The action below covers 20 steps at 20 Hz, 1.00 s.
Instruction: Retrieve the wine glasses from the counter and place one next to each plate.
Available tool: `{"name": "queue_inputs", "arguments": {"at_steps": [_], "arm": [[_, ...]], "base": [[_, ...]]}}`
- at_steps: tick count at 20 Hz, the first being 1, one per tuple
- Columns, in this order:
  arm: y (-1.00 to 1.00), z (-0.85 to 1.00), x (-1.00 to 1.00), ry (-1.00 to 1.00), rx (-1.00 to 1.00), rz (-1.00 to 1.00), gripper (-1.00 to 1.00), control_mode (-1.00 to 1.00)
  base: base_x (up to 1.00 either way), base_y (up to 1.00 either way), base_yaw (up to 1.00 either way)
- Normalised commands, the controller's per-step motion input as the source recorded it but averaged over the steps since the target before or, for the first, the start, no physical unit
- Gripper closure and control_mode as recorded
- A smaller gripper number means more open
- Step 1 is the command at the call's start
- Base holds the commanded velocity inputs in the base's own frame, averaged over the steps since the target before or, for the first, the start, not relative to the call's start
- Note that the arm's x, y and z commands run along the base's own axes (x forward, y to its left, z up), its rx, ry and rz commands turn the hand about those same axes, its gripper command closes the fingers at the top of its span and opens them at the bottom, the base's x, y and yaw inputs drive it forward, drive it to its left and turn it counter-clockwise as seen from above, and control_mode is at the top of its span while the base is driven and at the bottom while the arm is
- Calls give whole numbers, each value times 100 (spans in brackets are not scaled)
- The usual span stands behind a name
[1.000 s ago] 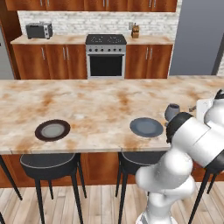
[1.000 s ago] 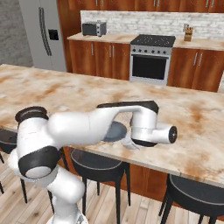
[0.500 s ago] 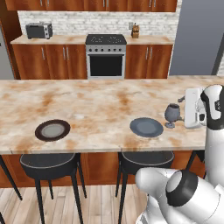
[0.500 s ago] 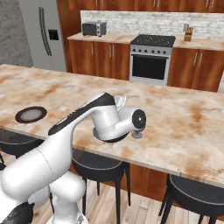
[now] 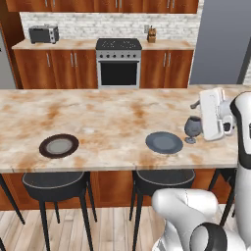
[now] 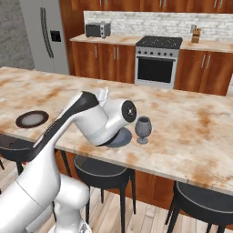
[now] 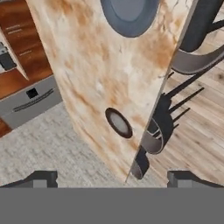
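One glass placed: you have a wine glass (image 5: 192, 128) upright on the island (image 5: 108, 122), just right of the plain grey plate (image 5: 164, 142).
Left to do: your brown-rimmed plate (image 5: 59, 146), well to the left, has no glass beside it, so judge the job about half done.
Gripper (image 7: 112, 177): your fingers stand wide apart, holding nothing.
Hard to see: you cannot pick out the second glass on the far counter (image 5: 103, 44); the arm covers part of the grey plate from the right.
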Motion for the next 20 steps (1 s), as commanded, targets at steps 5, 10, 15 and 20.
{"name": "queue_inputs", "arguments": {"at_steps": [5,10,15,20], "arm": [[0,0,0,0,0,0,-100,100],[0,0,0,0,0,0,-100,100],[0,0,0,0,0,0,-100,100],[0,0,0,0,0,0,-100,100]], "base": [[-63,-81,0],[-93,-100,-26],[-28,-96,-59],[0,-66,-82]]}}
